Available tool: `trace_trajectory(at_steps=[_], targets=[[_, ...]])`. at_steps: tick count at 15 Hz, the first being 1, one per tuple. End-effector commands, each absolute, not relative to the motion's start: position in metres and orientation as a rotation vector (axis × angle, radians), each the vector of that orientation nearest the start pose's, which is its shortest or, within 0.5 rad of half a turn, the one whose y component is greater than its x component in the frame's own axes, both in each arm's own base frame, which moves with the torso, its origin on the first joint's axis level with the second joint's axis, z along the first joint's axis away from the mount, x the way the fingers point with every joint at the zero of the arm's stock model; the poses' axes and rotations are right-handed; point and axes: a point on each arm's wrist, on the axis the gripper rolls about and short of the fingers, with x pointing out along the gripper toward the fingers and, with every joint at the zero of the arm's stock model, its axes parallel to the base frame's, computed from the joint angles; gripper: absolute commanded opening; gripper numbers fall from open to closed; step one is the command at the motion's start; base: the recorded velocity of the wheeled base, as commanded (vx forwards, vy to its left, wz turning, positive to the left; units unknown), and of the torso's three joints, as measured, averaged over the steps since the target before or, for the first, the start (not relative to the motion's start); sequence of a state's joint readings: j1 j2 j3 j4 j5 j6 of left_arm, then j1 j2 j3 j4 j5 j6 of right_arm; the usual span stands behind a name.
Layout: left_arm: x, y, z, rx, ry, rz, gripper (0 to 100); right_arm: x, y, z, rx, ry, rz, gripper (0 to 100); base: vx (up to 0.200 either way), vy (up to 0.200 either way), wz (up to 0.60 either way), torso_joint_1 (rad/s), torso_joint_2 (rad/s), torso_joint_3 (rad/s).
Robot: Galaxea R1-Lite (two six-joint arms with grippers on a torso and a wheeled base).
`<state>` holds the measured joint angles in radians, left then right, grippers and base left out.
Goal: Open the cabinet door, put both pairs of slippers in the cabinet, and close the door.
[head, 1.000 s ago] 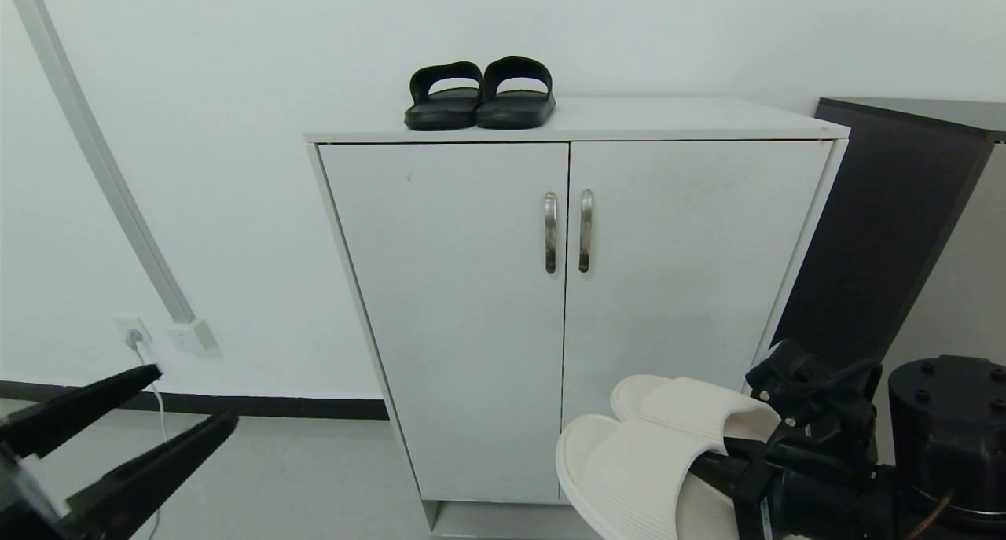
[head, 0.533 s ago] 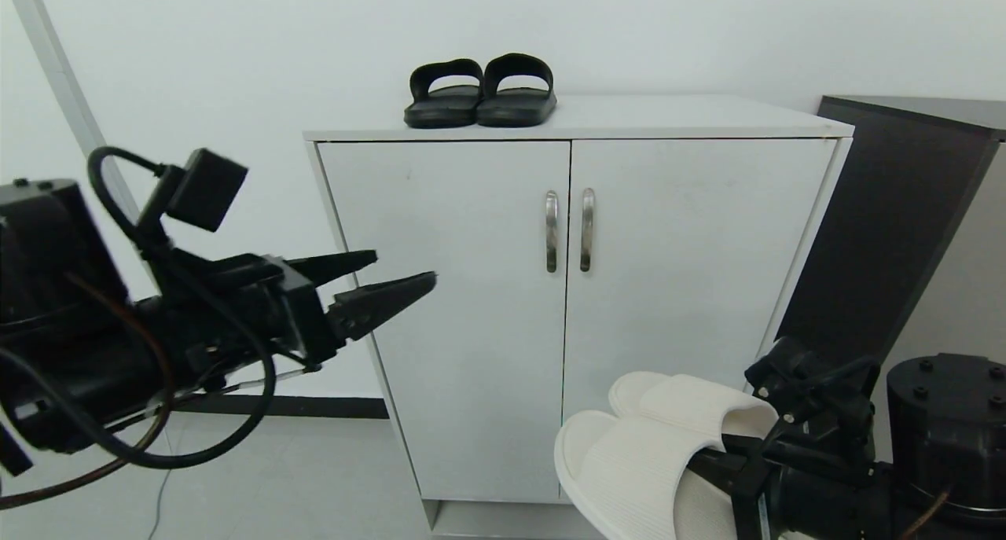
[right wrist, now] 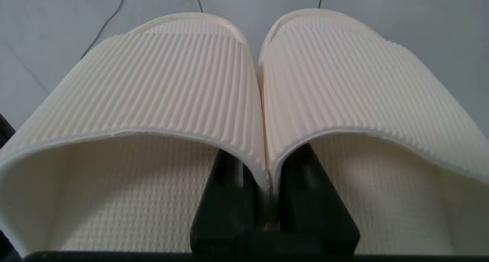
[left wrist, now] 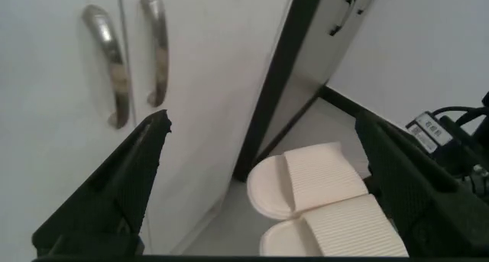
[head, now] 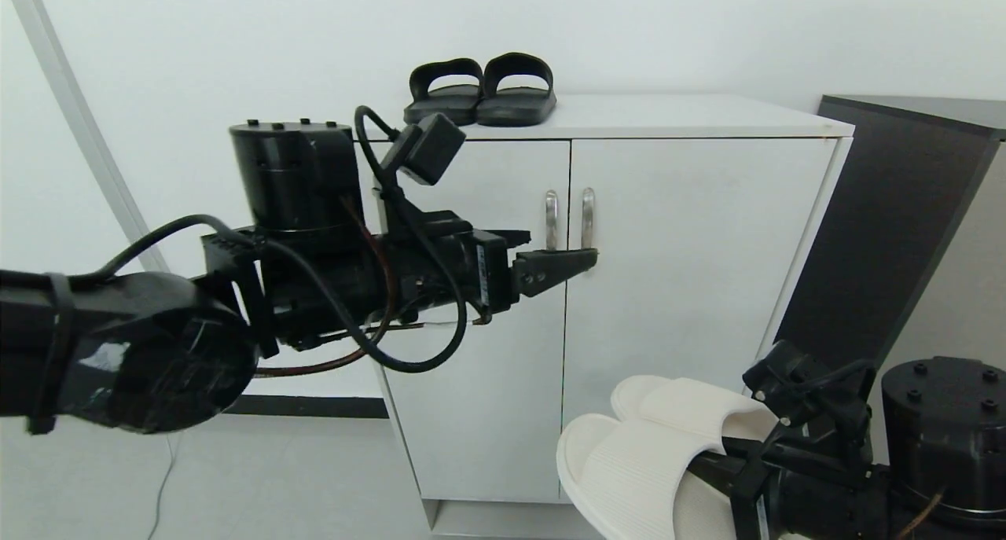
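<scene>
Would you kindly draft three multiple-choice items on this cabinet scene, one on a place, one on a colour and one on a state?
1. Where do the black slippers sit? A) on top of the cabinet B) on the floor C) inside the cabinet
2. What colour are the ribbed slippers in the right gripper? A) black B) white C) red
3. How are the cabinet doors? A) both shut B) left one open C) both open

Answers: 1 A, they rest on its top panel; 2 B, the ribbed slippers clamped there are white; 3 A, both lie flush, handles side by side.
</scene>
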<state>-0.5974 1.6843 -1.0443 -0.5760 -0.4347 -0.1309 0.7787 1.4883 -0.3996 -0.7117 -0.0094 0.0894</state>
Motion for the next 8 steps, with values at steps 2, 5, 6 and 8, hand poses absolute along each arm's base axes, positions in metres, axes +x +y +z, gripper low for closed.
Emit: trace_trajectory(at_steps=[2,5,6,8], targets=[[0.287,-0.214,0.247,-0.129,0.159,-1.094,100,0.155,0.153,0.140,-0.066,0.397,0.743,0,0.000,0.000,0.00,0.000,0.00,0.000],[0.291,-0.217,0.256,-0.201,0.219,-1.199,100,0.155,0.153,0.140,-0.066,0.397,0.743,0,0.000,0.000,0.00,0.000,0.00,0.000],[0.292,-0.217,0.262,-0.246,0.237,-1.226,100,0.155,0.153,0.140,-0.066,0.397,0.743,0,0.000,0.000,0.00,0.000,0.00,0.000],[0.296,-0.219,0.262,-0.292,0.267,-1.237,100,0.155,0.153,0.140,-0.066,0.397,0.743,0,0.000,0.000,0.00,0.000,0.00,0.000]])
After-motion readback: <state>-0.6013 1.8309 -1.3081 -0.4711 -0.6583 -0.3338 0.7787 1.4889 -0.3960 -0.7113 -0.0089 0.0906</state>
